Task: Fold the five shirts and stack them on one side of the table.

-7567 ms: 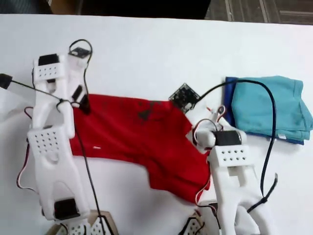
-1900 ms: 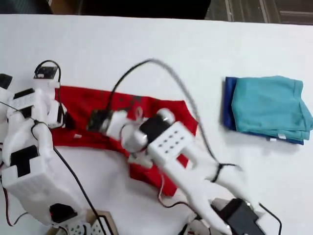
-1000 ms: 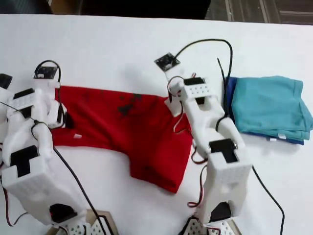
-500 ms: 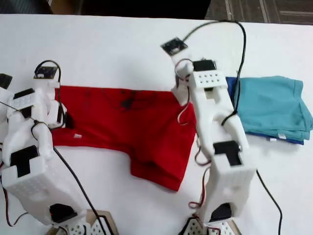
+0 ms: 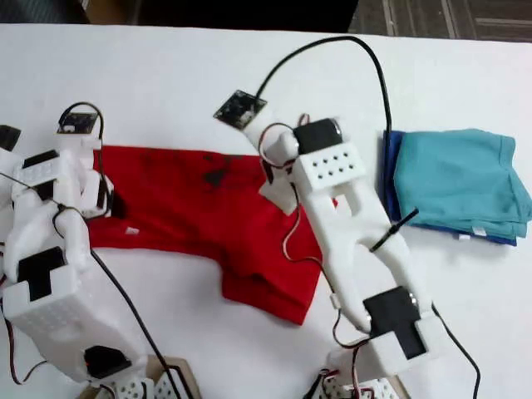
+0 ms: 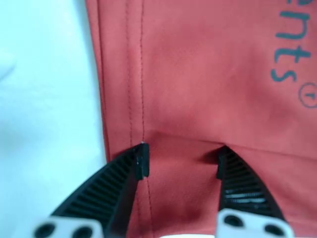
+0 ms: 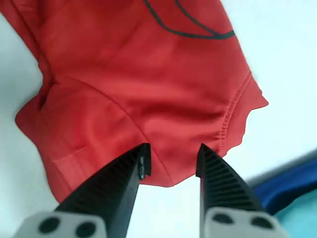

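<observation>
A red shirt (image 5: 191,208) lies spread over the left and middle of the white table (image 5: 249,58), with one sleeve trailing toward the front. My left gripper (image 5: 115,204) rests on the shirt's left end; in the left wrist view it (image 6: 182,161) is open, both fingertips pressed onto the red shirt (image 6: 208,74) beside a stitched hem. My right gripper (image 5: 268,166) hangs over the shirt's far right part. In the right wrist view it (image 7: 172,159) is open above the red shirt (image 7: 138,84) with nothing between its fingers. A folded teal shirt (image 5: 457,179) lies on a folded blue shirt (image 5: 388,170) at the right.
The right arm's black cable (image 5: 366,66) arcs over the table between that arm and the folded stack. A corner of the blue shirt (image 7: 292,181) shows in the right wrist view. Bare tabletop stretches along the far side and at the front right.
The right arm has swung left from the shirt's right edge to over its upper middle. The left arm and the folded stack have stayed put.
</observation>
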Robot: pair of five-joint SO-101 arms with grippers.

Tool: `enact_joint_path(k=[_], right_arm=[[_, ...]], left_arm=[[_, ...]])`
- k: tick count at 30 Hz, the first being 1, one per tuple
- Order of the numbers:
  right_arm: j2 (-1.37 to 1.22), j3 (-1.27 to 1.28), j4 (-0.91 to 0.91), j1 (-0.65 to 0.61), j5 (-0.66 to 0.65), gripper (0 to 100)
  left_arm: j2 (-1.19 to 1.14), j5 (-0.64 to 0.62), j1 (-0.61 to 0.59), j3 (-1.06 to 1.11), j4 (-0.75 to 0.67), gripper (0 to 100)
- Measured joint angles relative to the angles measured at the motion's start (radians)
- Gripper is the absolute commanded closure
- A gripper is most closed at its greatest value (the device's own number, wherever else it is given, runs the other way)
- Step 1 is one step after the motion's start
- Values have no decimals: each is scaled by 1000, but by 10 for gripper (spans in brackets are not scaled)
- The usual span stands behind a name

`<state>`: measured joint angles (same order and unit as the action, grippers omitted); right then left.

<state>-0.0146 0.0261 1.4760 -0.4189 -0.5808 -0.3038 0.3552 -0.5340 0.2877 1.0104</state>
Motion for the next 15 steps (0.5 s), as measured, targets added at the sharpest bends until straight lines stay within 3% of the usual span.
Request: enact_joint_path(k=[4, 9, 15], right_arm=[[11, 86, -43, 25, 2, 979], [11, 199, -21, -25, -21, 974], [114, 316, 38, -195, -80, 975]], left_arm=[[0, 0, 0, 0, 0, 762], [0, 0, 0, 0, 0, 762], [0, 0, 0, 0, 0, 762]])
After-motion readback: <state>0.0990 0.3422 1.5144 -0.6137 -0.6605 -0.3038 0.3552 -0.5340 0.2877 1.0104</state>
